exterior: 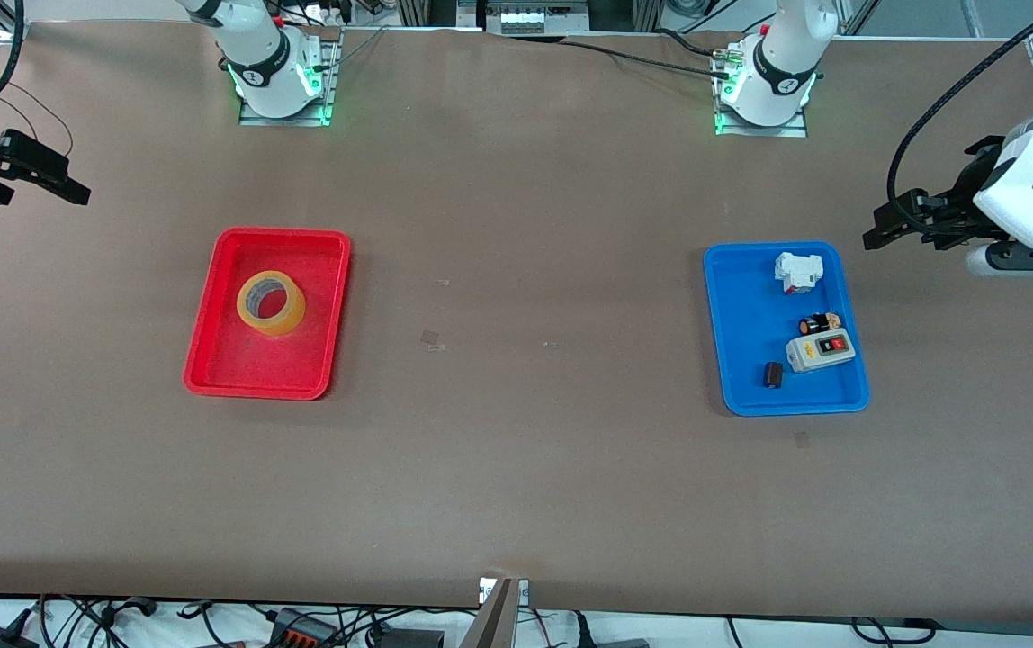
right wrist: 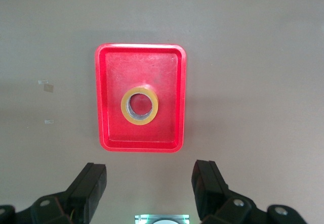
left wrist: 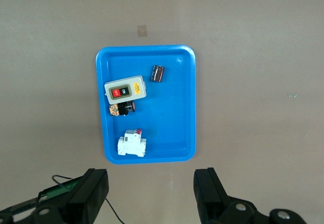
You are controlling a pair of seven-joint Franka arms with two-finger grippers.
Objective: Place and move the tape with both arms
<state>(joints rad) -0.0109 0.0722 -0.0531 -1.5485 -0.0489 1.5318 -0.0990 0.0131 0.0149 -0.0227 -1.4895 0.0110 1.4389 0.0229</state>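
The yellow tape roll (exterior: 271,302) lies flat in the red tray (exterior: 211,355) toward the right arm's end of the table. It also shows in the right wrist view (right wrist: 139,105), with its grey-lined hole facing up. My right gripper (exterior: 47,196) is open and empty, high over the bare table at the right arm's end, apart from the red tray; it also shows in its wrist view (right wrist: 149,188). My left gripper (exterior: 885,229) is open and empty, high over the table at the left arm's end, beside the blue tray (exterior: 737,360); it also shows in its wrist view (left wrist: 152,193).
The blue tray (left wrist: 182,133) holds a white breaker (exterior: 796,271), a white switch box with a red button (exterior: 820,350), a small black-and-orange part (exterior: 820,322) and a small dark cylinder (exterior: 773,374). Small clear scraps (exterior: 431,339) lie on the brown table between the trays.
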